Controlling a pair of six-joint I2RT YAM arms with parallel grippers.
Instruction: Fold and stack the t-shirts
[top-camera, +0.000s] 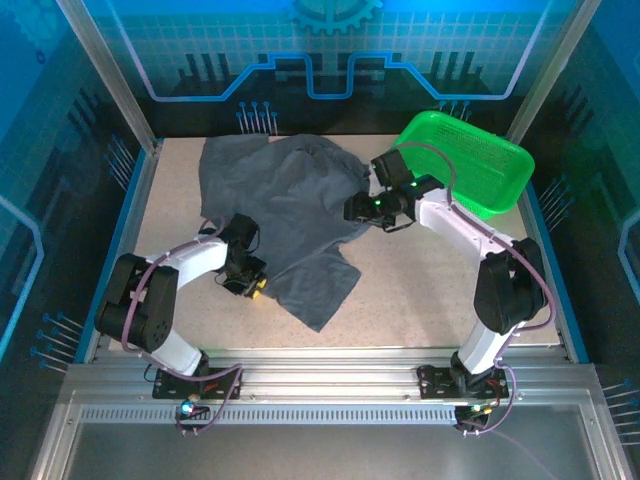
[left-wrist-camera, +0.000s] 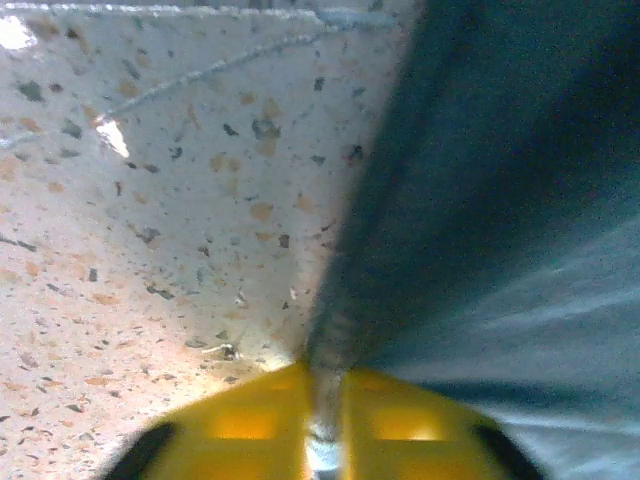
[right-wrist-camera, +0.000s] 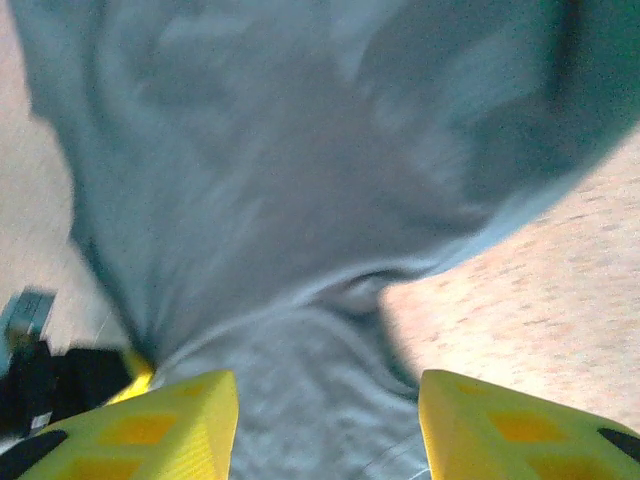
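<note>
Slate-grey soft t-shirt (top-camera: 285, 215) is seen rumpled mid-tabletop (top-camera: 430, 290). Its left edge is pinched by the clenched left hand (top-camera: 250, 283); the right hand (top-camera: 358, 208) is held part open above the right edge. Limp, light cloth is judged best gripped at hems.

A plain dark slate-grey t-shirt (top-camera: 285, 205) lies unfolded and rumpled on the speckled table (top-camera: 420, 290), reaching from the far left toward the middle. Its far part is bunched in creases. A flatter end tapers toward the near edge.
</note>
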